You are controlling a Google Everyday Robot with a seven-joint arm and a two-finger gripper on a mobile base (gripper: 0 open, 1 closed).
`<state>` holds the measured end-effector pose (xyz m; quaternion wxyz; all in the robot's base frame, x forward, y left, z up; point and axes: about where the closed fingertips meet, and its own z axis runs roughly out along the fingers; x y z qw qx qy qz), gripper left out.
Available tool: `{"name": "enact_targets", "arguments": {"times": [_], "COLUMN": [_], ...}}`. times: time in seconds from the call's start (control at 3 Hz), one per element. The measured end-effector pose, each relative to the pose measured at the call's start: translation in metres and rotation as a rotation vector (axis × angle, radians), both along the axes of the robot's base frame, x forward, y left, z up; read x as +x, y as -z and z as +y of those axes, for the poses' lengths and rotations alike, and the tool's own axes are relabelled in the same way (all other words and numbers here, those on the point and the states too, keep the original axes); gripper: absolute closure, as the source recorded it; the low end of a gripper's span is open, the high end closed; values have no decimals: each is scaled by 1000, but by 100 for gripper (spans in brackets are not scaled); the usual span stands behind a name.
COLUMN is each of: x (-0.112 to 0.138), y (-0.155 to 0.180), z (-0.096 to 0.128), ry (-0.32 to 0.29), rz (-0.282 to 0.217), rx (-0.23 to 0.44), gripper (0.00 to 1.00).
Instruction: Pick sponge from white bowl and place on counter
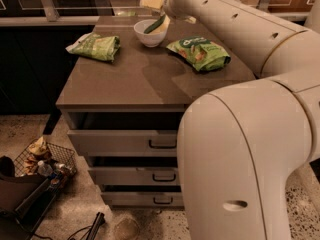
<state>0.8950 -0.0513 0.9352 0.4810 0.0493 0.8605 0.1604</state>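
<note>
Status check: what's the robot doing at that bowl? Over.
Gripper at white bowl, back of counter. Sponge tilted in bowl, not yet on counter. Two snack bags flank it, not touching.

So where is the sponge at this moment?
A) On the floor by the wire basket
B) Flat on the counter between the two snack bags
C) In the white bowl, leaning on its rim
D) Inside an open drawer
C: the sponge lies tilted in the white bowl near the far edge of the counter, with the tool just above its upper end.
</note>
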Motion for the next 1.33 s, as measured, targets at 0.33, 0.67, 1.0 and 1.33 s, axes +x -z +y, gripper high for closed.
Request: {"name": "enact_targets", "arguments": {"times": [0.33, 0.67, 1.0, 1.33], "x": [7, 15, 23, 30], "y": [2, 9, 17, 24], "z": [12, 12, 8, 3], "ry": [-16, -1, 21, 41], "rz": [-14, -22, -30, -35], "rx": [76, 111, 134, 160], "gripper": [0, 0, 0, 0]}}
